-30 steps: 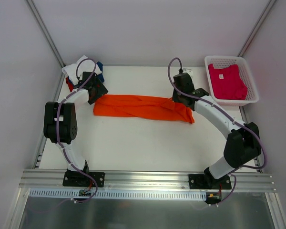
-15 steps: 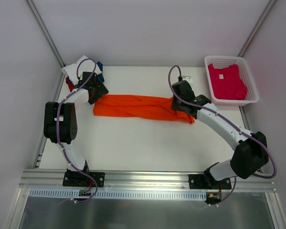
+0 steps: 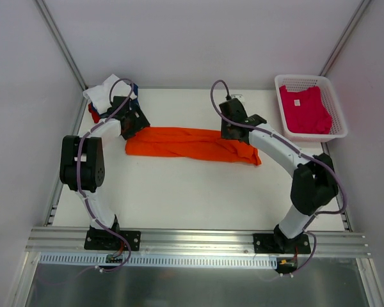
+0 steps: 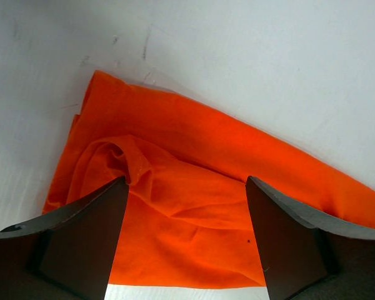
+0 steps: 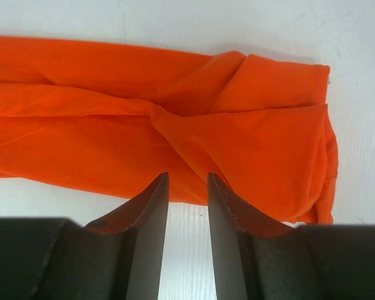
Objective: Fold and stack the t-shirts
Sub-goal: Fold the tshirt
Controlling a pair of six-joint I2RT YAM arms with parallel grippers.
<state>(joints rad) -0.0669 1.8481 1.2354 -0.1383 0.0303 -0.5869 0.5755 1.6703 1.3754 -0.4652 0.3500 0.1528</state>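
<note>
The bright orange t-shirt lies folded into a long strip across the middle of the table. My left gripper hovers over its left end, jaws wide open, with rumpled orange cloth showing between the fingers. My right gripper is at the back edge of the shirt's right end. Its jaws stand a narrow gap apart, with bare table between them and nothing held. The magenta-pink t-shirt with a white neck label lies in the basket. Folded white, navy and red shirts are piled at the back left corner.
The white mesh basket stands at the back right, beside the table edge. Metal frame posts rise at both back corners. The arm bases and a rail run along the near edge.
My right gripper has moved only slightly, staying by the shirt's right end. The left gripper and the shirt have hardly moved.
</note>
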